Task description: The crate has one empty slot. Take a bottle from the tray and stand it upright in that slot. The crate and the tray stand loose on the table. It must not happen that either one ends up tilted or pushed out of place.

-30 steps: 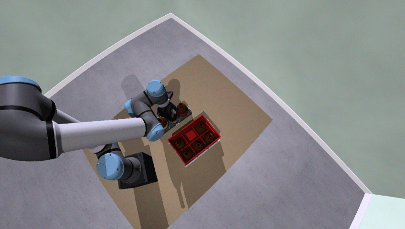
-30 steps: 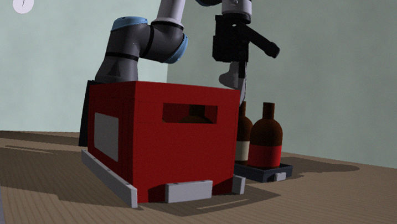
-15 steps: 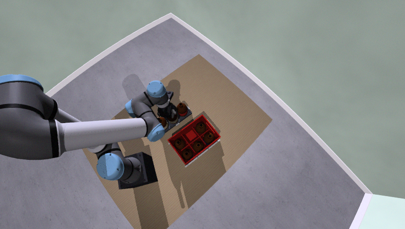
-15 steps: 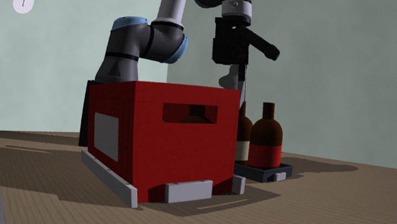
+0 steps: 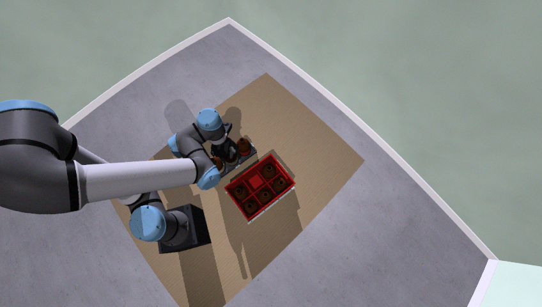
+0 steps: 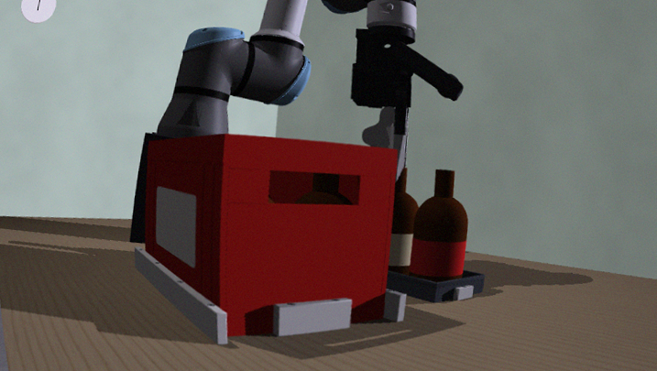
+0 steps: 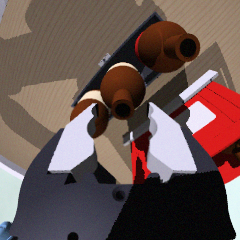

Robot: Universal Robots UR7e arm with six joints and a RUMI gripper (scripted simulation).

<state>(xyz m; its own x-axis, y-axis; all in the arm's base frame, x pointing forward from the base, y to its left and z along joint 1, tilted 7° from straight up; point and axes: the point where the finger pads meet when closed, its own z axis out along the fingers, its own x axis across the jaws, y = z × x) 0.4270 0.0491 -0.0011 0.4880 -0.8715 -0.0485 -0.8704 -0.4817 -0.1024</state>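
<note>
The red crate (image 5: 259, 186) holds several brown bottles and has one empty slot (image 5: 255, 181). Behind it the dark tray (image 6: 434, 285) carries three upright brown bottles. The red-labelled bottle (image 7: 167, 47) stands at one end, a cream-labelled bottle (image 7: 122, 92) in the middle, and a third bottle is partly hidden by my left finger. My gripper (image 7: 122, 104) points down over the tray. It is open, with its fingers on either side of the middle bottle's mouth, apart from it. In the side view its fingertips (image 6: 397, 163) reach the top of that bottle's neck (image 6: 401, 229).
The crate's near wall (image 6: 267, 232) stands right next to the tray, and its grey foot rails (image 6: 310, 315) rest on the wooden table. The robot base (image 5: 182, 228) stands left of the crate. The crate also shows at the right of the wrist view (image 7: 215, 125).
</note>
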